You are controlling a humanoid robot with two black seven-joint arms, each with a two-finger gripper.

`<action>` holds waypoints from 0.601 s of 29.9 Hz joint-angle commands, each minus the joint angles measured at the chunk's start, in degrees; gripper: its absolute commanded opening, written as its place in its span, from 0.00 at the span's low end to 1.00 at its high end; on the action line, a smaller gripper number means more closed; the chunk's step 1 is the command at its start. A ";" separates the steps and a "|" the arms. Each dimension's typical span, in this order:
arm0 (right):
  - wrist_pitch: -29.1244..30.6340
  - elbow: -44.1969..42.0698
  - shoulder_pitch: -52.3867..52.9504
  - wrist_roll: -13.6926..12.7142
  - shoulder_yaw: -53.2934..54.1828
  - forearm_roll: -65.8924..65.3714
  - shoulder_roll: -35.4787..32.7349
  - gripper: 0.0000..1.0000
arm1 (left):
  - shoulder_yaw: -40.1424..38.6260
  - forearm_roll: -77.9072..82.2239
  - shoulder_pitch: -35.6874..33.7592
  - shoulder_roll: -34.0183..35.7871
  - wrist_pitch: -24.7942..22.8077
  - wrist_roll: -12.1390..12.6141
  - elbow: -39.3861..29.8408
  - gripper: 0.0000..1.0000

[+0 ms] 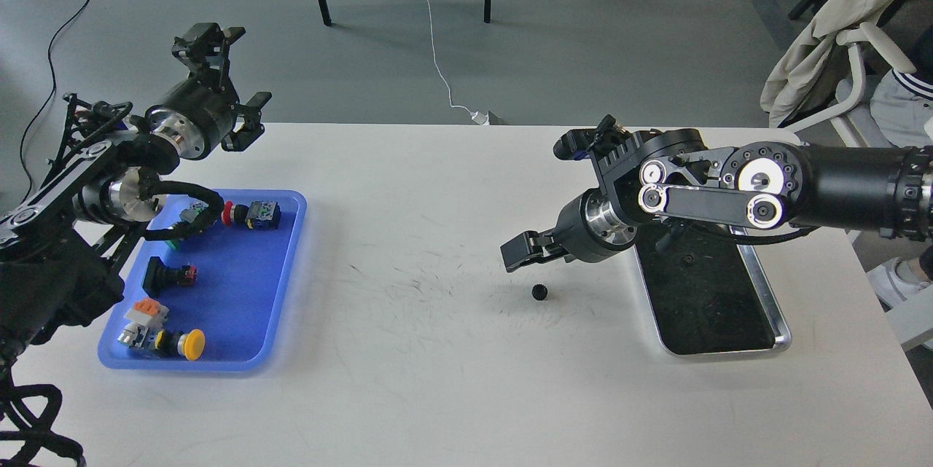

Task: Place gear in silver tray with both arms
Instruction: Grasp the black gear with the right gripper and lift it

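The gear (539,291) is a small black toothed wheel lying on the white table (437,394), left of the silver tray (777,307). The tray's far left part is hidden by my right arm. My right gripper (516,256) hangs just above and slightly left of the gear, not touching it. It is seen side-on, so its fingers cannot be told apart. My left gripper (232,70) is open and empty, raised above the table's far left corner, behind the blue tray (290,285).
The blue plastic tray holds several push buttons and switches, among them a yellow button (192,344) and a red one (227,213). A chair with a beige cloth (824,52) stands at the right. Table legs and cables are on the floor beyond.
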 commanded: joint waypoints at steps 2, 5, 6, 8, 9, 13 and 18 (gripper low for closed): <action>0.01 -2.03 -0.08 0.01 -1.70 0.01 2.62 0.97 | 0.01 -0.04 0.17 0.02 -0.08 -0.71 0.37 0.98; 0.01 -4.40 -0.17 0.01 -3.02 0.01 4.99 0.97 | 0.01 0.05 0.52 0.11 0.01 -1.76 0.37 0.98; 0.01 -5.36 -0.34 0.01 -3.81 0.01 5.78 0.97 | 0.01 0.05 0.52 0.11 0.10 -2.03 0.37 0.98; 0.01 -6.86 -0.69 0.09 -5.04 0.01 7.10 0.96 | 0.10 0.05 0.61 0.20 0.19 -2.29 0.45 0.98; 0.01 -7.13 -0.78 0.09 -5.48 0.01 7.45 0.96 | 0.10 0.05 0.79 0.20 0.19 -2.55 0.54 0.98; 0.01 -7.57 -0.87 0.09 -6.98 0.01 8.77 0.95 | 0.10 0.14 2.02 0.20 0.19 -3.43 0.54 0.98; 0.01 -8.71 -0.78 0.09 -7.42 0.09 11.41 0.93 | 0.10 0.05 2.19 0.29 0.19 -3.87 0.54 0.98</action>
